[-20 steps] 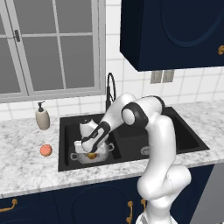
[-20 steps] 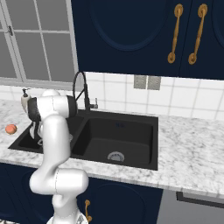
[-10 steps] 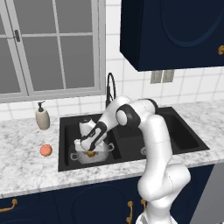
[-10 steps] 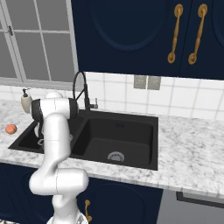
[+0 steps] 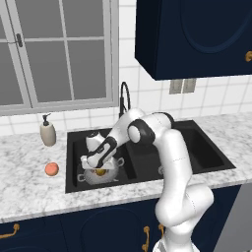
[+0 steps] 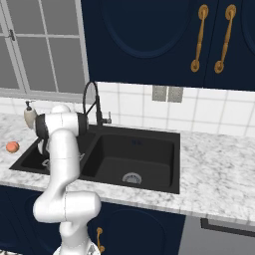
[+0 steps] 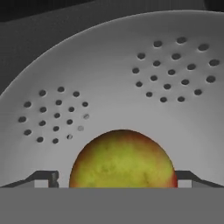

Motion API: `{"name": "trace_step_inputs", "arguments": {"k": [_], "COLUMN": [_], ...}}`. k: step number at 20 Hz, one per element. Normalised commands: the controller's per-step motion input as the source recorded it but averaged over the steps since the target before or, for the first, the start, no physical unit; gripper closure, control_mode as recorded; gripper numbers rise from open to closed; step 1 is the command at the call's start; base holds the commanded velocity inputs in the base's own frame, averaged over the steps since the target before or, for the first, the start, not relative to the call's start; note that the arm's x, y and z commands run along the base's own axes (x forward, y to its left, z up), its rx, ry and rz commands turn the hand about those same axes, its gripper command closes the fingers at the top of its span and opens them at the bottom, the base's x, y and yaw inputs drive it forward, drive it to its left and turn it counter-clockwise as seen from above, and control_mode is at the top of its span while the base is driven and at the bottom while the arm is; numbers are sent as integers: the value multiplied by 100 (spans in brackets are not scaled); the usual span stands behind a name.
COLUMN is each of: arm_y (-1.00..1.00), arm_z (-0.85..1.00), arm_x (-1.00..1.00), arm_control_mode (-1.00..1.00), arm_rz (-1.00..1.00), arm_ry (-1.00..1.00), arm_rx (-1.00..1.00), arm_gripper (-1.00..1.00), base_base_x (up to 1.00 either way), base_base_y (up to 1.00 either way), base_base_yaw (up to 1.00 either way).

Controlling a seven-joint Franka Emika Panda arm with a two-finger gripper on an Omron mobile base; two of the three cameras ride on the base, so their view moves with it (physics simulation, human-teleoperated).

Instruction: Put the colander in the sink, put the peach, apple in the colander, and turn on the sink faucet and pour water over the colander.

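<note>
The colander is a smooth grey metal bowl, its curved wall pierced by clusters of small round holes. It sits in the left basin of the matte black sink, directly below the jaws. The apple, round and yellow-green with reddish mottling, lies inside the colander between the two dark fingertips, which stand wide on either side with a gap showing; the jaws are open and hold nothing. A second ago they were narrower around the fruit; now they have spread. The peach, a smooth orange-pink ball, rests on the white marbled bench well to the side of the jaws. The black arched faucet rises behind the sink.
</note>
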Motion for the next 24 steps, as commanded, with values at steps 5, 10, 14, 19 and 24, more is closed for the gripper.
{"name": "trace_step_inputs", "arguments": {"k": [5, 10, 14, 19, 24], "arm_y": [0, 0, 10, 38, 64], "arm_z": [63, 95, 89, 76, 66], "arm_x": [-9, -39, -81, -66, -49], "arm_control_mode": [-100, -100, -100, -100, -100], "arm_rz": [0, 0, 0, 0, 0], "arm_ry": [-5, -6, -1, 0, 1], "arm_rx": [0, 0, 0, 0, 0], "arm_gripper": [-100, -100, -100, -100, -100], "base_base_x": [0, 0, 0, 0, 0], "base_base_y": [0, 0, 0, 0, 0], "base_base_yaw": [0, 0, 0, 0, 0]}}
